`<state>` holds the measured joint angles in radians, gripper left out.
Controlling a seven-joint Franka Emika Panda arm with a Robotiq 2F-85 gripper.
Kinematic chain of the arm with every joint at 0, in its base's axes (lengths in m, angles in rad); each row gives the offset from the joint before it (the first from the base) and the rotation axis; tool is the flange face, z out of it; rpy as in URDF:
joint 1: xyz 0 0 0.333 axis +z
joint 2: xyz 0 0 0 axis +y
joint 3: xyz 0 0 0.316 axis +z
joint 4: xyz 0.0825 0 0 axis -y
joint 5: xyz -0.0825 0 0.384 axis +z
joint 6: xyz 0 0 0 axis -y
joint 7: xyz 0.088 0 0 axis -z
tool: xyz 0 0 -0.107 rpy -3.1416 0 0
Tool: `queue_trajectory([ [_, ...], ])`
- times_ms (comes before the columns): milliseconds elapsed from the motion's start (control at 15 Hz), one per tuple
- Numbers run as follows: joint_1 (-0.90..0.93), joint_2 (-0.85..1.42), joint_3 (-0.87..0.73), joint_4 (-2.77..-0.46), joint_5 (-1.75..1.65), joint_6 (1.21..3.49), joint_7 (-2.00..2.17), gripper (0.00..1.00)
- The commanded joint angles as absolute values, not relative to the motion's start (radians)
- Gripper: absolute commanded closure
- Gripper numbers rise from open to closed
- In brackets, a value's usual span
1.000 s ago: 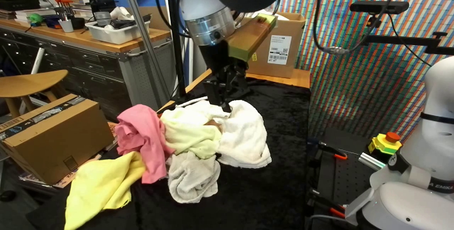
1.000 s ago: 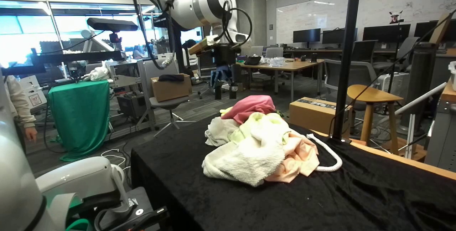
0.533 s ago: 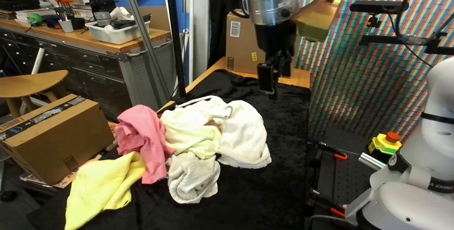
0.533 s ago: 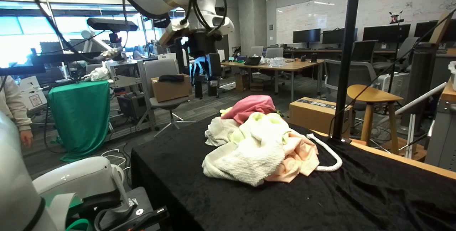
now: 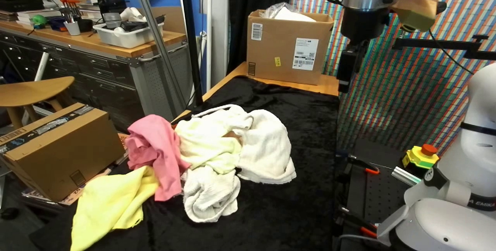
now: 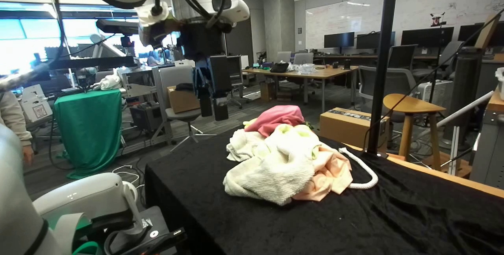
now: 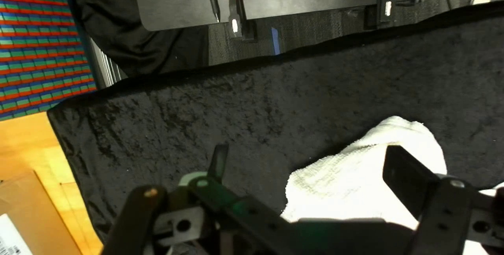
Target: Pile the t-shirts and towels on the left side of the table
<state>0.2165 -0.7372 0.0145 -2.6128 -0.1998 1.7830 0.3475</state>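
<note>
Our gripper (image 7: 309, 158) hangs with its jaws spread wide, holding nothing. We judge the piling nearly done: the next move calls for parking clear, or tucking in the outlying yellow cloth (image 5: 110, 204). Below us, well apart, the white terry towel (image 5: 267, 148) edges the heap (image 5: 211, 150).

1 pink cloth (image 5: 157, 152), 1 bright-yellow cloth (image 5: 112, 202)

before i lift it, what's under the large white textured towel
Crumpled peach cloth pokes from beneath one edge of the large white textured towel; black velvety tablecloth borders another. The towel hides how far the peach cloth runs, and anything else underneath.
</note>
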Motion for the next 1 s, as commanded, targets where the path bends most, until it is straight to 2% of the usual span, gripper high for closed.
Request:
queue_trajectory([
  [0, 0.117, -0.973, 0.028, -2.787, -0.268, 1.876, 0.196, 0.00],
  [133, 0.083, -1.059, 0.010, -2.843, -0.314, 1.916, 0.113, 0.00],
  [200, 0.069, -1.018, 0.006, -2.765, -0.328, 1.914, 0.070, 0.00],
  [600, 0.035, -1.087, -0.095, -2.767, -0.348, 2.075, -0.122, 0.00],
  [667, 0.024, -1.061, -0.044, -2.767, -0.327, 2.029, -0.075, 0.00],
  [933, 0.020, -1.068, -0.077, -2.765, -0.325, 2.056, -0.117, 0.00],
])
